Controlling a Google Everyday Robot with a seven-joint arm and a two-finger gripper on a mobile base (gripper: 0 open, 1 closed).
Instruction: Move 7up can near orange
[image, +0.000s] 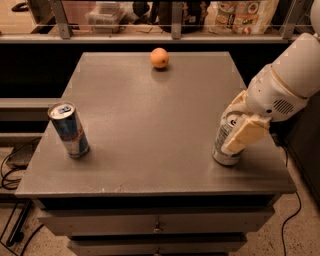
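The 7up can (220, 134) stands upright near the table's front right corner. My gripper (230, 128) reaches in from the right and straddles the can: one cream finger (245, 135) lies across its front and the other sits behind its top. The jaws are open around the can, which rests on the table. The orange (159, 58) lies at the far edge of the table, well behind and to the left of the can.
A slim blue-and-silver can (69, 129) stands at the front left. The grey table (150, 115) has drawers below. A railed shelf with bags and containers (240, 15) runs behind. Cables (10, 175) lie on the floor at left.
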